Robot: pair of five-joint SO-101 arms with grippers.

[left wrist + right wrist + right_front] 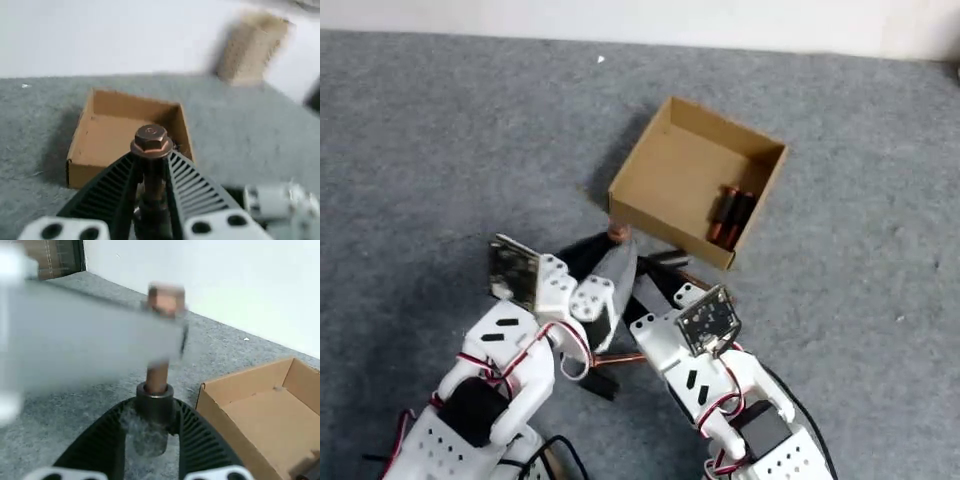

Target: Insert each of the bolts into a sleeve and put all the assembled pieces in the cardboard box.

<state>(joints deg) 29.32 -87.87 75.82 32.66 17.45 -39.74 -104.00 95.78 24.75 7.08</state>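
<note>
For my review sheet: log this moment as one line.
left tool: shut on bolt | right tool: shut on sleeve | bolt partly in sleeve | box: holds assembled pieces

A grey carpeted table (pixel 420 150) bears the open cardboard box (pixel 675 165).

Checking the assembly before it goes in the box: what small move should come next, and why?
Probably lower the left gripper a little, pushing its bolt deeper into the sleeve held by the right gripper. Bare shank shows between the hex head and the sleeve's rim, so the bolt looks only partly seated.
</note>
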